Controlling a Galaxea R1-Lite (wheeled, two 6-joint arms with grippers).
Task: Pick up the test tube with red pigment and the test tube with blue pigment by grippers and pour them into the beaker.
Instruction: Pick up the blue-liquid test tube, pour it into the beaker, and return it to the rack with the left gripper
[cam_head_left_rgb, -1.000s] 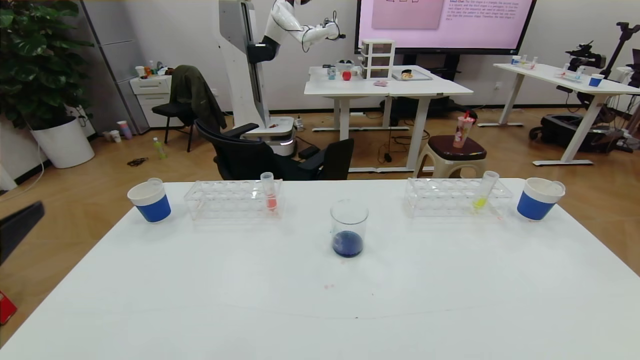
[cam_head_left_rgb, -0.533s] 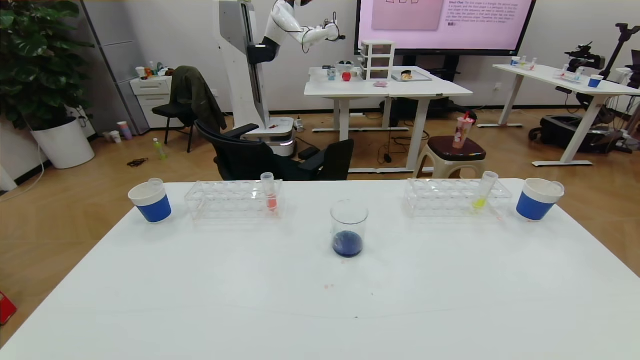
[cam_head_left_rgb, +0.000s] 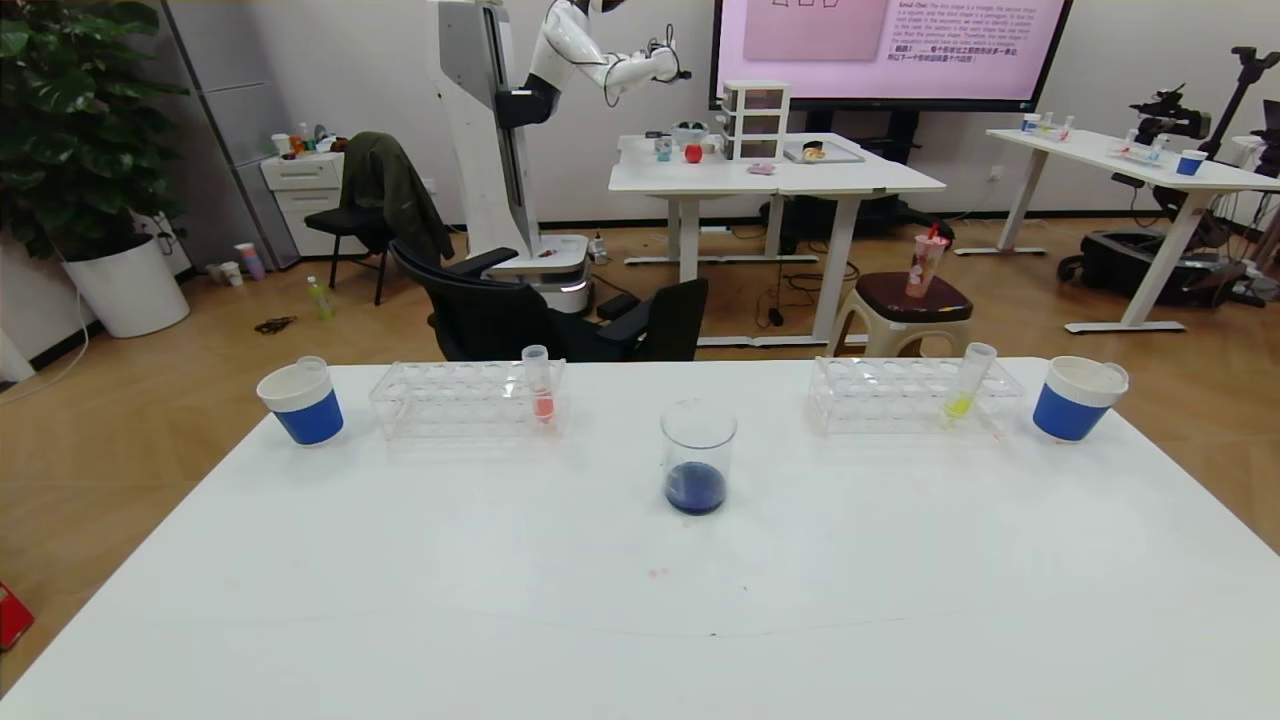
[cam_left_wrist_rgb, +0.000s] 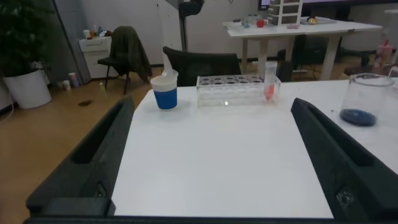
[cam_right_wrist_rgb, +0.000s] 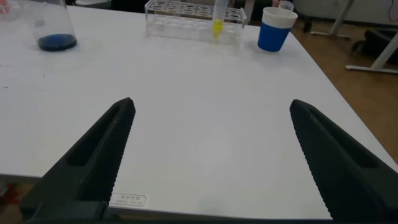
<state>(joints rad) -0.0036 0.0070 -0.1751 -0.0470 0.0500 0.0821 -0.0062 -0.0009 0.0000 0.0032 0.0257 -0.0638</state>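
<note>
The beaker is a clear glass cup with straight sides, and it stands in the middle of the smooth white table with dark blue liquid at its bottom. The red tube is thin, clear and tapered at the tip. It stands upright in the clear plastic rack on the left, next to a white paper cup with a blue band. A yellow tube leans in the right rack. The left gripper is spread wide and holds nothing, low over the table's near left side. The right gripper is wide too, with nothing in it, low at the near right edge. Its black fingers have ridged inner faces.
</note>
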